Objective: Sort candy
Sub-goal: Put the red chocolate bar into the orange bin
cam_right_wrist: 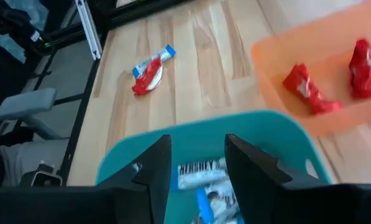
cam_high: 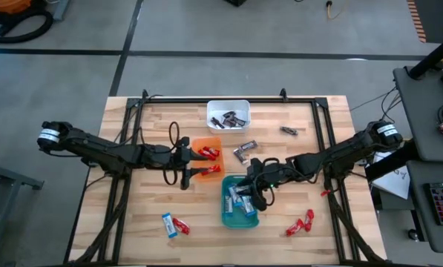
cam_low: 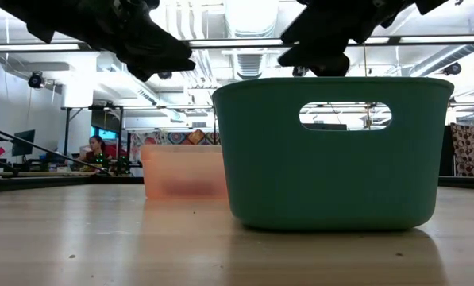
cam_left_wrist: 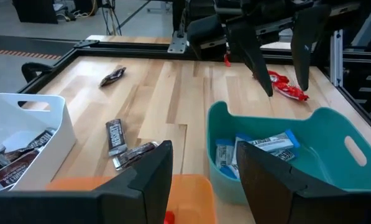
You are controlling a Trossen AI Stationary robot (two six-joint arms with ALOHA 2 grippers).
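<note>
I am looking over a pale wooden desk framed in black, carrying a white tray, an orange tray and a teal tray. Red candies are showing in the orange one, blue-and-white candies in the teal, dark brown ones in the white.

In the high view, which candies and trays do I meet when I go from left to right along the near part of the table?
Blue-and-white candy → red candy → teal tray with blue-and-white candies inside → red candies.
</note>
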